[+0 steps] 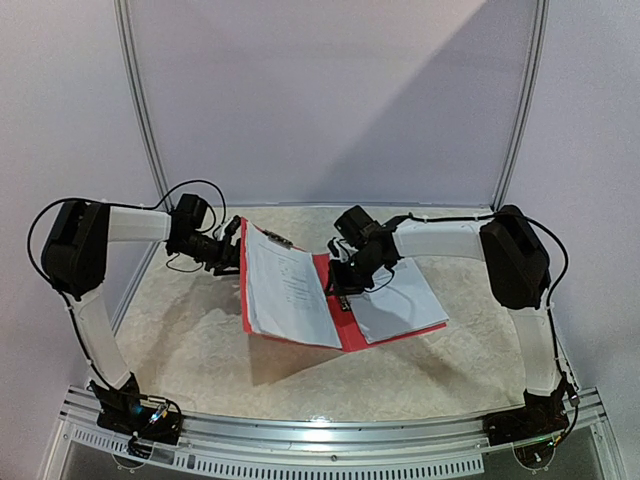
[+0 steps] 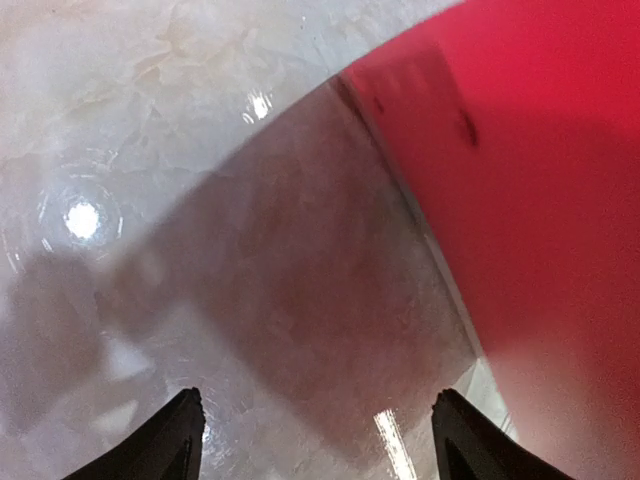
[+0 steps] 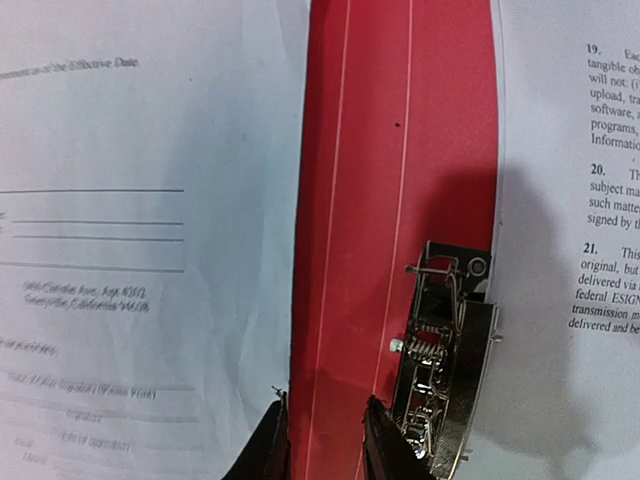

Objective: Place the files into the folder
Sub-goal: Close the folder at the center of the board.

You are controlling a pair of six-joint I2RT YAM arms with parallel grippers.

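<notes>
Currently, the folder (image 1: pixel 347 330) lies open at the centre of the top view. Its left cover is raised at a tilt, with one stack of the files (image 1: pixel 285 290) against its inner face. A second stack lies flat on the right cover.

The left gripper (image 2: pixel 318 400) stands wide and holds nothing. It sits just beside the outer face of the raised cover; contact cannot be confirmed. The right gripper (image 3: pixel 325 405) shows a narrow gap and nothing visibly clamped. It is over the red spine strip, just left of the silver clip (image 3: pixel 440 360).

Observe the following hazards:

- Unsupported cover. If the left gripper does not brace the cover, it may drop back onto the table (image 1: pixel 190 340) and spill its sheets.
- Sheet slip. Loose pages on the tilted cover may slide toward the spine and buckle.
- Clip snag. A sideways move of the right gripper may catch the clip spring and drag the folder.
- Overhang. The right stack appears to project past the red edge at the upper right, so closing may crease it.
</notes>
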